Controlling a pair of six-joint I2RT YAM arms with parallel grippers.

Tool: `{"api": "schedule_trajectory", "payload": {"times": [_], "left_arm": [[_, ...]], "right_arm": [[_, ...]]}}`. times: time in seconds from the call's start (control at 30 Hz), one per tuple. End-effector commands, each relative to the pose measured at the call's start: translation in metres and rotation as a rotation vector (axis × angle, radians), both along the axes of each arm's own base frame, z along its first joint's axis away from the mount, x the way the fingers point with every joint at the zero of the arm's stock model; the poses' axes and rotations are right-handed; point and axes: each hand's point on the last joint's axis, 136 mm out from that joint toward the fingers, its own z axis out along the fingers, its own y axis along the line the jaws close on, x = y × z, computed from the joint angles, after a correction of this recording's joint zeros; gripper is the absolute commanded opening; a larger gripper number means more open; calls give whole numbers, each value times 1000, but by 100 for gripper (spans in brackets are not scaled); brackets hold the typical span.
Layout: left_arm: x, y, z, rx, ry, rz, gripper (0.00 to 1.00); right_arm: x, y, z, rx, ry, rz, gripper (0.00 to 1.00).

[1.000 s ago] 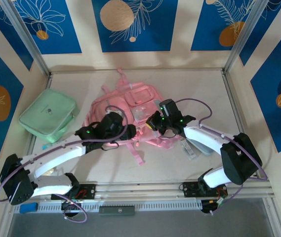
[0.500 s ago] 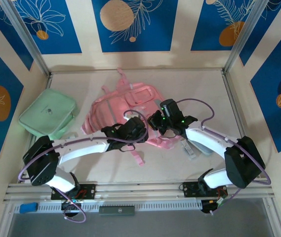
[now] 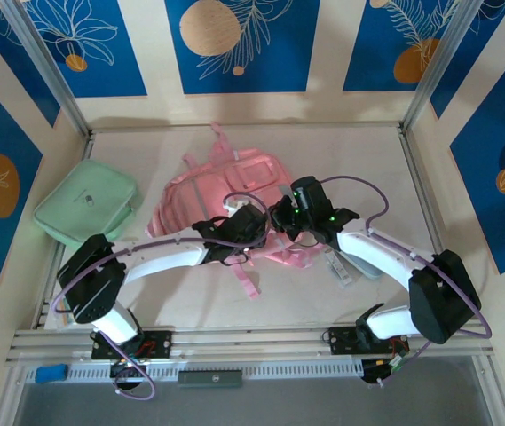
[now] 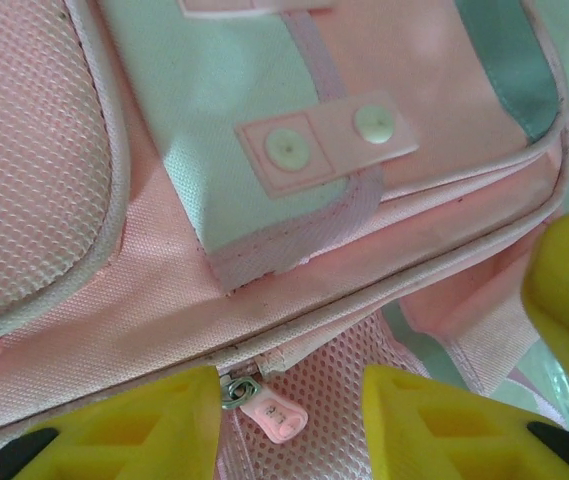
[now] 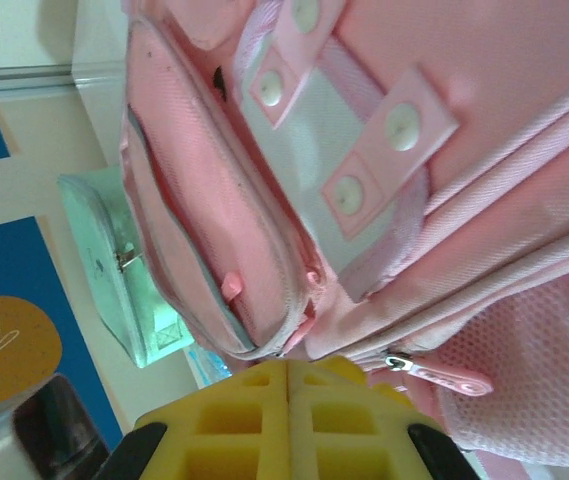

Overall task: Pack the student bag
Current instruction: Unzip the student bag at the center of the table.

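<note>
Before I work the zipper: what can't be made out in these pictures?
Top view: left arm and right arm cover the backpack's near edge; open or closed there, unknown.
Right wrist view: right gripper shut; its fingers hide whether fabric is pinched.
Left wrist view: zipper pull between the left gripper's fingers; touch unclear.
Top view: pale things under the right arm, too small to name.

The top camera looks steeply down on the bag [image 3: 203,182] from above its near side. Both wrist cameras sit close to the bag's front, sharing the snap-tab pocket [image 4: 214,130].
</note>
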Motion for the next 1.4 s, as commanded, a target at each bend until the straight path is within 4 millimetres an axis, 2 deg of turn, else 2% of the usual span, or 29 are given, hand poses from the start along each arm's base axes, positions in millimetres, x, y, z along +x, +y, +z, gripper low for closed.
{"api": "schedule_trajectory", "payload": {"times": [0.0, 0.03, 0.2, 0.33, 0.47, 0.7, 0.9, 1.0, 1.1, 1.23, 1.37], "left_arm": [[-2, 18, 11, -9, -16, 53, 42], [-4, 23, 11, -10, -21, 59, 41], [-11, 44, 11, -14, -39, 87, 40], [-14, 55, 6, -9, -33, 117, 36], [-17, 59, -5, -18, -11, 132, 36], [-25, 68, -20, -22, 14, 151, 35], [-37, 71, -29, -46, 54, 138, 35], [-42, 70, -42, -75, 77, 134, 33], [-46, 74, -48, -43, 97, 136, 32], [-49, 80, -60, -37, 109, 153, 32], [-52, 82, -71, -38, 123, 158, 32]], "right_arm": [[-5, -14, -6, -29, 38, 25, 0], [-9, -17, -13, -56, 67, 38, 2], [-25, -11, -37, -83, 137, 67, 28], [-21, 5, -42, -85, 155, 101, 41], [-11, 15, -46, -124, 158, 102, 46], [1, 17, -70, -174, 204, 34, 49], [-6, 13, -93, -259, 272, -1, 50], [-1, 12, -100, -297, 262, -5, 48], [2, 19, -98, -284, 253, 10, 33], [3, 20, -82, -281, 198, 7, 19], [2, 22, -68, -207, 168, 2, 1]]}}
